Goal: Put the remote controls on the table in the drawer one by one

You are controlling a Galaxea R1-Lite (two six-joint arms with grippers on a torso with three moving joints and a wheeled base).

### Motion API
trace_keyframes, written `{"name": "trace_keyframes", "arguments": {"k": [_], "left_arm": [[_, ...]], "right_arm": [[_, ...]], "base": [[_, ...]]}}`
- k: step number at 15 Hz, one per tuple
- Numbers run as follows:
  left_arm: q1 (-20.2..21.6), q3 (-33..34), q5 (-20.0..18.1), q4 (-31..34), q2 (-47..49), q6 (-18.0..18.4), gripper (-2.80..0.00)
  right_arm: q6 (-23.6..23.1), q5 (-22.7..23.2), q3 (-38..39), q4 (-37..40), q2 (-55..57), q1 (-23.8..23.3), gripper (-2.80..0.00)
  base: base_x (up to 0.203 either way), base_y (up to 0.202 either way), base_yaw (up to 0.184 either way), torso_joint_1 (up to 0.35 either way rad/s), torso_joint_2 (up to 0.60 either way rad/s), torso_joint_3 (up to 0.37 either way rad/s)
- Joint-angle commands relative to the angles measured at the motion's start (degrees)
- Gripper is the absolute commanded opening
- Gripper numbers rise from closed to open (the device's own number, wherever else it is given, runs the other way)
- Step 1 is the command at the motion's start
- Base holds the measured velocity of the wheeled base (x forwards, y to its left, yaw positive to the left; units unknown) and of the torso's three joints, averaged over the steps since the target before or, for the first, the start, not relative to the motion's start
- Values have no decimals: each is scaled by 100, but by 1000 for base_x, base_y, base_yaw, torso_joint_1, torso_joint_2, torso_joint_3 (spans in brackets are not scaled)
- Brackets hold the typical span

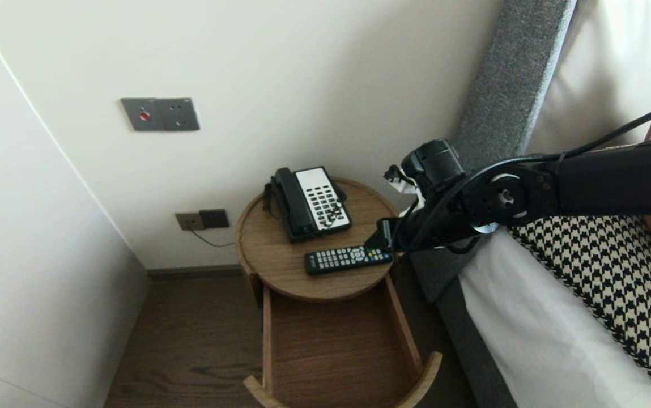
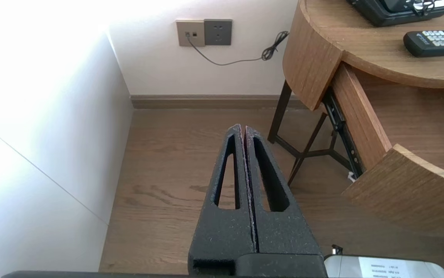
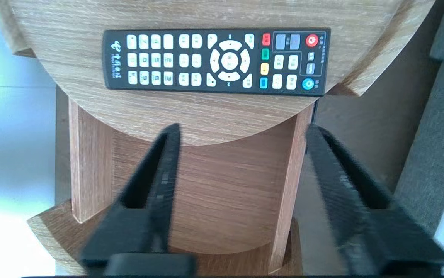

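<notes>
A black remote (image 1: 348, 259) (image 3: 214, 61) lies near the front edge of a round wooden bedside table (image 1: 268, 249), in front of a black-and-white desk phone (image 1: 311, 202). The table's drawer (image 1: 336, 345) is pulled out and shows nothing inside. My right gripper (image 1: 381, 242) (image 3: 243, 128) reaches in from the bed side and hovers by the remote's right end. It is open with nothing between its fingers and is not touching the remote. My left gripper (image 2: 242, 127) is shut and empty, parked low over the wooden floor to the left of the table.
A bed with a white sheet and a houndstooth pillow (image 1: 614, 283) stands right of the table, in front of a grey headboard (image 1: 506, 85). The wall carries a switch panel (image 1: 160, 114) and a socket (image 1: 203, 220) with a cable. A white wall closes the left side.
</notes>
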Motion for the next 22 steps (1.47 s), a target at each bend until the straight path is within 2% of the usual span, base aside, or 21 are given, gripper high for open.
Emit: {"name": "trace_keyframes", "arguments": {"k": [1,3,5,8,11,18,22], "left_arm": [[6,-1,3,10,0,-4,-280],[6,3,3,10,0,-4,-280],[0,-2,3,1,0,-4,-280],[-2,3,3,1,0,-4,-280],[6,3,3,10,0,-4,-280],[4,-2,3,8,0,-4,-280],[-2,3,3,8,0,-4,-280]], "right_arm": [[0,-18,30,-17,119,-5,0],[-297,-12,44,-30,133,-7,0],[-1000,67,88,-39,125,-16,0],[-2185,692,94,-29,79,-180,0],[-2989,872,31,5,130,-317,0],[-4140,1337,-290,18,520,-500,0],[-5055,1377,-516,92,635,-473,0]], "base": [[0,0,0,0,0,0],[0,0,0,0,0,0],[0,0,0,0,0,0],[0,0,0,0,0,0],[0,0,0,0,0,0],[0,0,0,0,0,0],[0,0,0,0,0,0]]}}
